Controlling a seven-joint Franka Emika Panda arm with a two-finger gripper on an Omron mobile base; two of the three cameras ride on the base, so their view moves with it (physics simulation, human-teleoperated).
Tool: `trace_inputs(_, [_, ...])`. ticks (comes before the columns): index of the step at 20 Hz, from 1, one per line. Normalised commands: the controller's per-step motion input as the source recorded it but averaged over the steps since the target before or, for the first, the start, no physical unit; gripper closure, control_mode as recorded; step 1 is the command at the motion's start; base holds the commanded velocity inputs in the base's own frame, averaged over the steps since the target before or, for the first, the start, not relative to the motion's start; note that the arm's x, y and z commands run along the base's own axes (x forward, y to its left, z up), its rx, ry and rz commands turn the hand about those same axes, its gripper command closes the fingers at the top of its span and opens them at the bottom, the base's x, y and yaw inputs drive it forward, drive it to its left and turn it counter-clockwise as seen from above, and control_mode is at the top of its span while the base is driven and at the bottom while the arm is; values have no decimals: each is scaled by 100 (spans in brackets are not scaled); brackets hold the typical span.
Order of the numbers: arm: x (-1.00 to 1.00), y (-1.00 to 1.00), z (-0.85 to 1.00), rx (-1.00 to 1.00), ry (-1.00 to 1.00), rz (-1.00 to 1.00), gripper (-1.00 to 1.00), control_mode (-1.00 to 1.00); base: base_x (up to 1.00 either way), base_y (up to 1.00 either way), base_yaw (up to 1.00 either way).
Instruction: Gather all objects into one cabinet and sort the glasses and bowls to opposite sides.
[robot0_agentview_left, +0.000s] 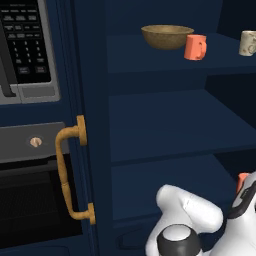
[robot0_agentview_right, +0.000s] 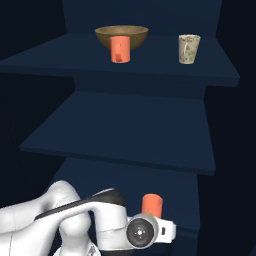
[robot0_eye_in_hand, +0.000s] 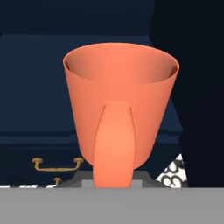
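Note:
A coral-orange cup (robot0_eye_in_hand: 120, 100) stands upright right in front of the hand camera, its handle (robot0_eye_in_hand: 113, 148) facing it. My gripper (robot0_eye_in_hand: 113, 180) is shut on that handle, fingers mostly hidden behind it. This held cup (robot0_agentview_right: 152, 204) sits at the level of the lowest shelf of the open navy cabinet (robot0_agentview_right: 125, 125); a sliver of the cup (robot0_agentview_left: 243, 179) peeks over my arm. On the top shelf stand the olive-brown bowl (robot0_agentview_left: 167, 36), a second orange cup (robot0_agentview_left: 195, 47) just right of it, and a cream cup (robot0_agentview_left: 247, 42) farther right. From the right, that orange cup (robot0_agentview_right: 120, 49) overlaps the bowl (robot0_agentview_right: 121, 32), with the cream cup (robot0_agentview_right: 189, 48) apart.
The cabinet door's curved brass handle (robot0_agentview_left: 70, 170) is at left. Beyond it are a microwave (robot0_agentview_left: 25, 45) and a black oven (robot0_agentview_left: 30, 200). A navy drawer with a brass pull (robot0_eye_in_hand: 57, 164) shows behind the held cup. My white arm (robot0_agentview_right: 75, 220) fills the low foreground.

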Motion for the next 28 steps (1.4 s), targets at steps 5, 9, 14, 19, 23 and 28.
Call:
trace_inputs(5, [0,0,80,5,-1,0,100,-100,0,0,0])
trace_inputs(9, [-16,0,94,3,0,0,100,-100,0,0,0])
trace_inputs(14, [-37,0,78,3,0,0,100,-100,0,0,0])
trace_inputs(19, [-26,0,82,2,-3,0,100,-100,0,0,0])
trace_inputs(23, [0,0,93,3,-5,0,100,-100,0,0,0])
trace_inputs(28, [0,0,89,3,-5,0,100,-100,0,0,0])
